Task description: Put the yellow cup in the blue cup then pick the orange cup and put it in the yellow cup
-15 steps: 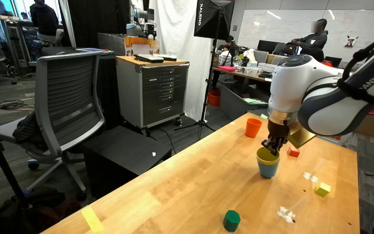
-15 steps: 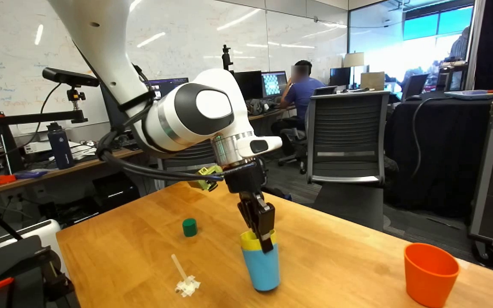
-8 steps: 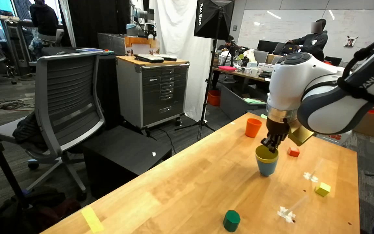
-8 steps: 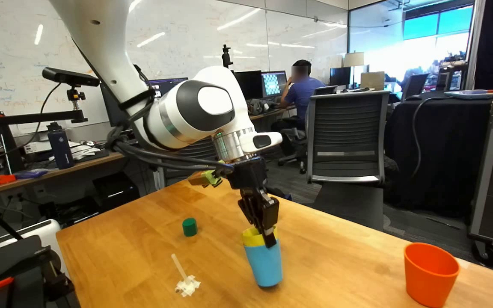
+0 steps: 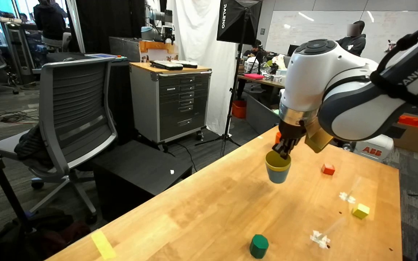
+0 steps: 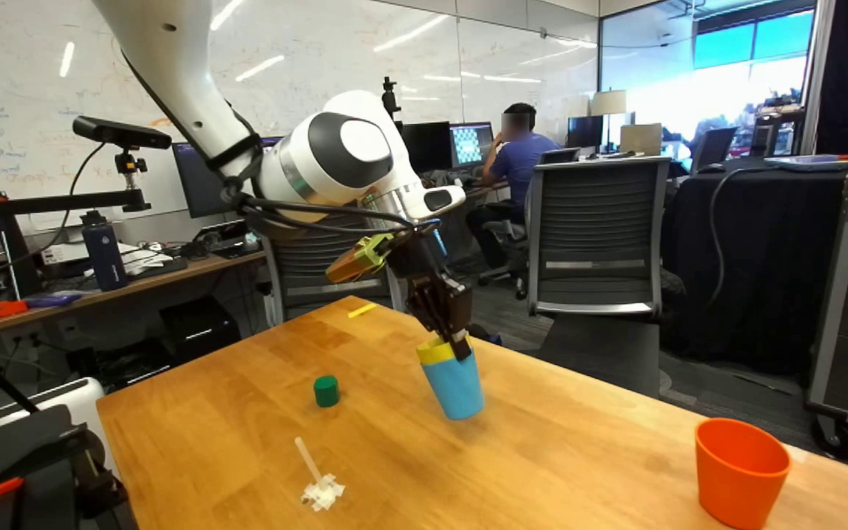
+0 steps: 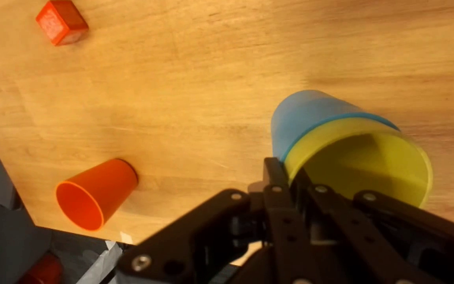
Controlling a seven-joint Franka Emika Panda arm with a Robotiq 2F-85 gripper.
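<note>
The yellow cup [image 7: 357, 165] sits nested inside the blue cup [image 6: 455, 386], its rim standing above the blue one. My gripper [image 7: 288, 172] is shut on the near wall of this pair, one finger inside the yellow cup and the other outside against the blue cup. Both cups hang tilted above the table, as an exterior view shows at the yellow cup [image 5: 278, 161]. The orange cup [image 6: 740, 471] stands upright on the table, apart from them; in an exterior view the gripper and held cups partly hide the orange cup [image 5: 278, 137].
A red block [image 5: 328, 169] and a small yellow block [image 5: 360, 211] lie on the table [image 5: 209, 203]. A short dark green piece [image 6: 327, 391] stands farther off. Thin clear sticks are fixed with white tape [image 6: 322, 492]. The orange cup is close to the table's edge.
The gripper has risen, carrying the nested yellow and blue cups up off the table and sideways, with more tilt. The orange cup has stayed in place.
</note>
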